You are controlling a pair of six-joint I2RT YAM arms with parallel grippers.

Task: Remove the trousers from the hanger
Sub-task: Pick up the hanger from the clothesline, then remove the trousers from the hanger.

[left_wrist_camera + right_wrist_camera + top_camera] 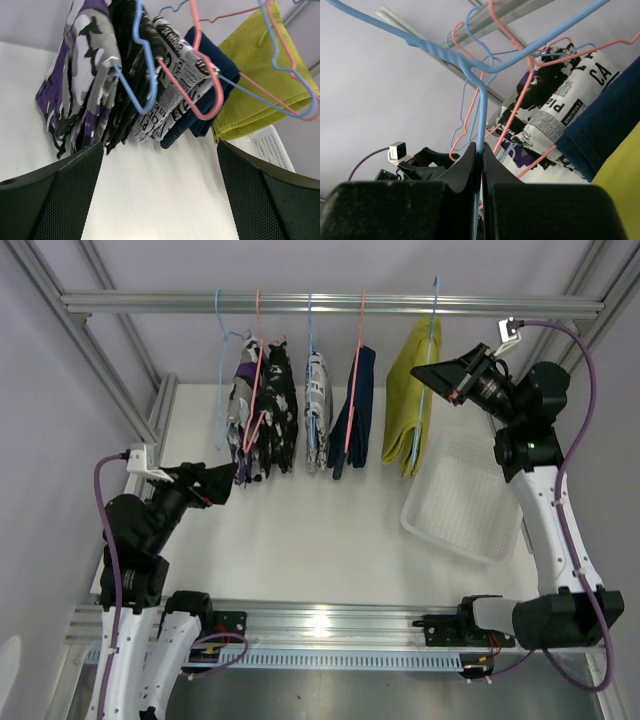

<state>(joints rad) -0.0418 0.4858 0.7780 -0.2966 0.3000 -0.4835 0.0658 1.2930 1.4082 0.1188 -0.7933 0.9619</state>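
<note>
Five folded trousers hang on wire hangers from the rail (330, 303): two dark patterned ones (262, 415), a black-and-white print one (316, 410), a navy one (355, 410) and a yellow-green one (412, 405). My right gripper (442, 377) is shut on the blue hanger (482, 110) of the yellow-green trousers, its fingers (468, 159) pinching the wire just below the neck. My left gripper (226, 480) is open and empty, low beside the purple camouflage trousers (80, 75), its jaws wide apart (160, 147) and pointing at the garments' lower ends.
A white mesh basket (465, 502) lies on the table at the right, under the yellow-green trousers. A pale blue hanger (220, 370) holding the purple camouflage trousers hangs at the left end of the rail. Aluminium frame posts stand at both sides.
</note>
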